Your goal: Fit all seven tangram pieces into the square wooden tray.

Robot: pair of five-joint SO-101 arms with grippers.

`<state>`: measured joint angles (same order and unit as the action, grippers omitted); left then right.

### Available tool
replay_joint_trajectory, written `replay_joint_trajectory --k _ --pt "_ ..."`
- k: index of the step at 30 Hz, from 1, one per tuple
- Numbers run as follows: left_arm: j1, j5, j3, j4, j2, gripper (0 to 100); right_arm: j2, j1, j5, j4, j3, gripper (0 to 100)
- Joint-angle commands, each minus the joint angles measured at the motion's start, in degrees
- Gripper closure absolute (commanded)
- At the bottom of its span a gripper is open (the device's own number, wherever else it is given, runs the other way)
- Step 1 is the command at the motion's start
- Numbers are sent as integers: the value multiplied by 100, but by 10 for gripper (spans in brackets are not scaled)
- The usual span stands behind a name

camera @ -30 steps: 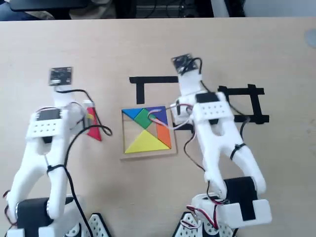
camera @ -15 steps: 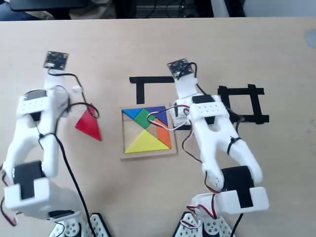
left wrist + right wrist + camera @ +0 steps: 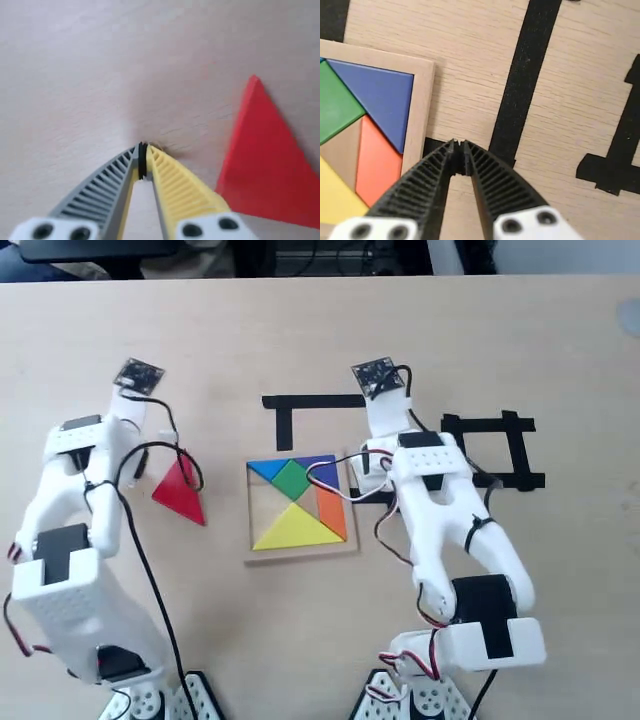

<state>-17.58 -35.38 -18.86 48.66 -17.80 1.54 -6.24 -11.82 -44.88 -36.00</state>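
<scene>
Now that the left arm has swung off to its outer side, we see the red triangle [image 3: 180,492] lying fully uncovered on the surface [image 3: 500,330]. It is well apart from the square wooden tray [image 3: 300,551] and in about the same spot as a second ago. The left tool [image 3: 142,147] has its fingers pressed together with nothing between them, and its tips are low, just beside the triangle's edge. We judge that the piece is not in hand, so the tray is still one large piece short. A bare triangular gap [image 3: 262,505] of pale wood shows on the side nearer the red triangle. The right arm has barely shifted. The right tool [image 3: 458,143] is likewise closed and empty, next to the tray's outer rim and over a strip of black tape [image 3: 520,90].

The pieces look flat, smooth and crisp-edged: a big yellow triangle [image 3: 293,527], a green square [image 3: 291,478], an orange piece [image 3: 330,510] and a blue triangle [image 3: 380,95]. The tray is light wood with a raised rim, and the surface shows fine grain. The left tool's fingers are ribbed, one grey and one yellow, while the right tool's are ribbed black. We expect such thin, slick tiles lying flat to be awkward to pinch.
</scene>
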Motion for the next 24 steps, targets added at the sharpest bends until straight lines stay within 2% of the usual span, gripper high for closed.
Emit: replay_joint_trajectory --k 1,7,10,15,18,21,24 --pt "549 -396 233 1081 211 972 13 105 -70 105 268 987" --pt "778 -369 215 2145 237 972 13 105 -70 105 268 987" --pt "840 -255 4 2207 264 972 13 105 -70 105 268 987" --pt "1420 -281 -567 2338 404 972 13 105 -70 105 251 987" --pt "1464 -281 -470 2409 1081 972 13 114 -70 105 251 987" --pt "1121 -369 75 2611 2189 972 13 114 -70 185 233 987" --pt "910 -738 523 2321 3174 971 13 114 -70 220 207 987"
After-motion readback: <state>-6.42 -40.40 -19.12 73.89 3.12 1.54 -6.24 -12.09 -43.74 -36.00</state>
